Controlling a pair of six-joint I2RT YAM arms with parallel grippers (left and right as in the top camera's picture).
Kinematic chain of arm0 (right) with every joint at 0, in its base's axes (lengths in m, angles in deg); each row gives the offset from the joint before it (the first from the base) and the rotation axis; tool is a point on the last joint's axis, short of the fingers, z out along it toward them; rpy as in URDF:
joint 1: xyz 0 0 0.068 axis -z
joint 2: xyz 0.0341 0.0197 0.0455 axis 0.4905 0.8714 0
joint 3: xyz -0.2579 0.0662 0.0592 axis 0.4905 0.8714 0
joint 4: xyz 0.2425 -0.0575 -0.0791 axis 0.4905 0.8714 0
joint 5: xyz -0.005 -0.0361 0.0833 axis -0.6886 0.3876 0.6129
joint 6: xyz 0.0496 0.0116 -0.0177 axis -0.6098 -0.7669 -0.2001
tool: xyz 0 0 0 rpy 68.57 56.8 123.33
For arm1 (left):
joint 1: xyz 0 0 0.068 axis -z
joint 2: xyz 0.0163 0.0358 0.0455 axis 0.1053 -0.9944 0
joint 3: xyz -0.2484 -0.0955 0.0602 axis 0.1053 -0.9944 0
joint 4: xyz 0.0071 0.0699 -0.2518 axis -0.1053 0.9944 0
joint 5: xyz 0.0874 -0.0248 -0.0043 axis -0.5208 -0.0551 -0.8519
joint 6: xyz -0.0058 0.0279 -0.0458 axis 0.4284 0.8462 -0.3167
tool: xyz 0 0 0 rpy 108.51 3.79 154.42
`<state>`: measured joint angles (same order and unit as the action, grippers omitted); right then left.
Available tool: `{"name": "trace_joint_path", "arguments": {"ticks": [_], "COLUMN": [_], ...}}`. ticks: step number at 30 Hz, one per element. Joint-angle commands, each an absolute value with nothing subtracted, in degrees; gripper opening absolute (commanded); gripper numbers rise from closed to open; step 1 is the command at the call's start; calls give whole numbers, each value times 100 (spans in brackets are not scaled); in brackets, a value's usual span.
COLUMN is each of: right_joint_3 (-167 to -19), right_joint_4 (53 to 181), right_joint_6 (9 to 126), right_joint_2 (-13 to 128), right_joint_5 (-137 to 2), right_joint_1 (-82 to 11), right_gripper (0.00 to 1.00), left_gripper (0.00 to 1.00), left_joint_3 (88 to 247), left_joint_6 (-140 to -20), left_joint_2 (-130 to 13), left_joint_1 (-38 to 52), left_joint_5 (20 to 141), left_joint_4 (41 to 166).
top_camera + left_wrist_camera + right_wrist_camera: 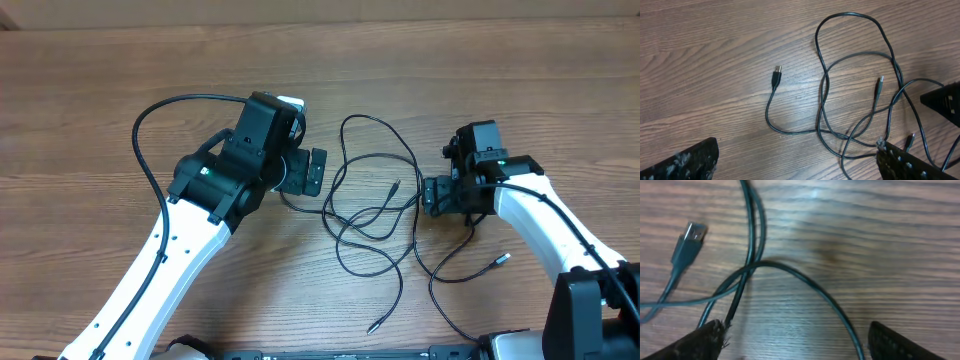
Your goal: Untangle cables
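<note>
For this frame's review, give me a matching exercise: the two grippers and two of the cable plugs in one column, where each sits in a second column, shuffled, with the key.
Things:
1. left gripper
2. right gripper
3. silver-tipped USB plug
4. small dark plug

Places:
A. among the loops of the cables, between the two grippers
B. at the tangle's right edge, jaws open
C. on bare table beside the right arm, outside the loops
D. at the tangle's left edge, jaws open

Pairs: 1-D, 2-B, 3-C, 4-A.
</note>
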<state>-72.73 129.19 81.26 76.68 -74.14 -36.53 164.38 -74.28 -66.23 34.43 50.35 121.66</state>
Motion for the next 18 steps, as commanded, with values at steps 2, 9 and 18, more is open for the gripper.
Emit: {"name": "trace_joint_path", "arguments": {"ticks": [2, 9, 18], "right_joint_3": [-7010, -6954, -6881], "right_joint_4": [12659, 12563, 12058], "right_joint_6": [8143, 8143, 8143], "right_joint_2": [7686, 7686, 7697], "right_joint_5": [-7154, -7193, -7591], "right_joint_1": [-3642, -3640, -3636], "right_gripper": [82, 76, 83], "left_gripper": [100, 99, 100], "left_joint_3": [16511, 16511, 16511], "left_joint_6": [-7341, -7341, -7341], "left_joint_2": [-6621, -6621, -6621], "left_joint_1": [3418, 3418, 3418], "left_joint_5": [4978, 4981, 4981], "left_joint_4": [12160, 12160, 12160]}}
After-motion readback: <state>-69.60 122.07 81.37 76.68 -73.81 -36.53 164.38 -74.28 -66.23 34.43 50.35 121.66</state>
